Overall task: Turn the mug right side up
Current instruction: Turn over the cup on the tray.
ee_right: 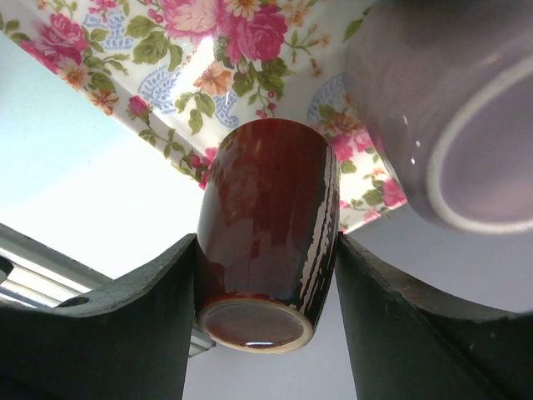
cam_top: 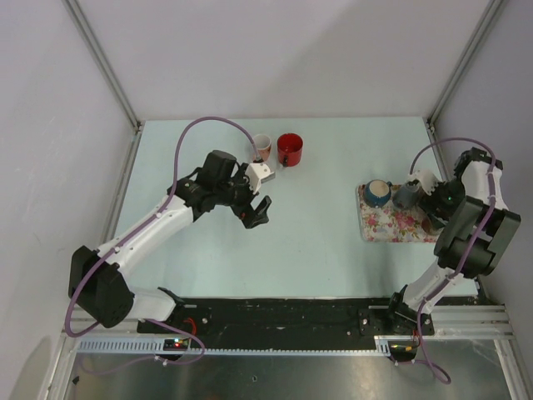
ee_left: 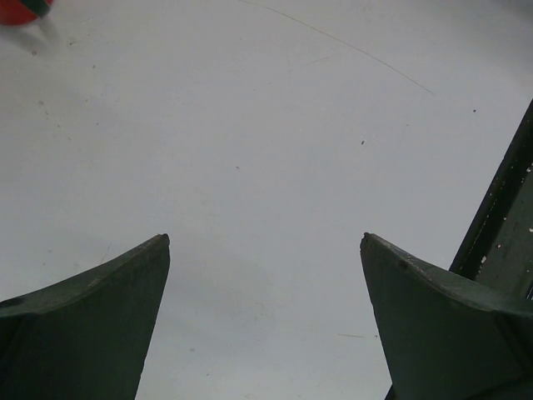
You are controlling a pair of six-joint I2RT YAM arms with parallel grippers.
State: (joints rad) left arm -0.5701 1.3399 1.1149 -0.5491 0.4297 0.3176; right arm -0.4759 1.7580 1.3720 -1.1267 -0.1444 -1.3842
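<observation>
Upside-down mug [ee_right: 266, 208] near floral tray [ee_right: 208, 50] edge, clamped by right gripper [ee_right: 266, 243], left gripper [ee_left: 265, 242] open over table [ee_left: 266, 125]

The white-and-black left arm [cam_top: 150, 221] stretches far out towards the middle of the table, its dark left gripper [cam_top: 256, 212] spread wide and holding nothing. The white-and-black right arm [cam_top: 466, 237] folds up at the right edge, its dark right gripper [ee_right: 266, 242] pressing both fingers [ee_right: 150, 325] against a glossy brown mug [ee_right: 266, 196].
</observation>
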